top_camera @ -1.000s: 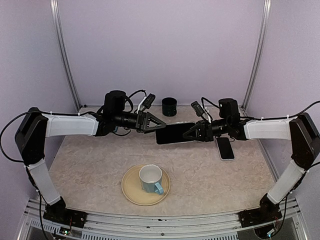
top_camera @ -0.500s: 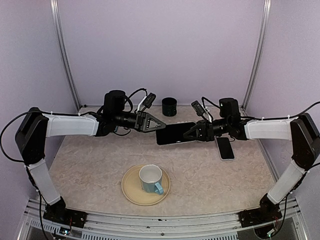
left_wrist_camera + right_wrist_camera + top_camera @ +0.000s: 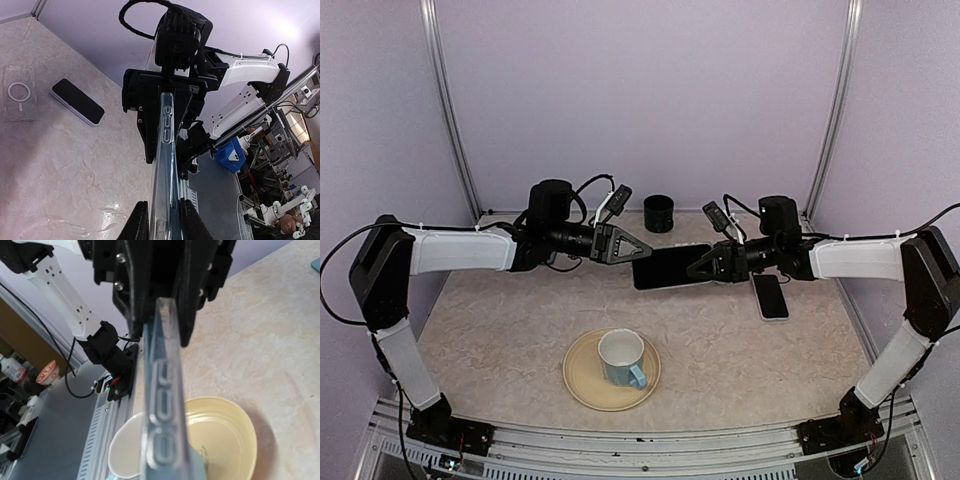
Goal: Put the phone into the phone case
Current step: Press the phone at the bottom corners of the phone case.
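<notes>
As nothing has moved since, clear phone case [image 3: 164,150] clamped endwise by left gripper [image 3: 642,249], right gripper [image 3: 696,270]; phone [image 3: 770,296], cup [image 3: 621,357] nearby on table.

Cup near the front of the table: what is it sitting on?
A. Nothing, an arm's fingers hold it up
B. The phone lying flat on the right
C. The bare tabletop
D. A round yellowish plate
D. The pale blue cup stands upright on the round yellowish plate, whose rim shows all around it, well clear of both arms.
</notes>
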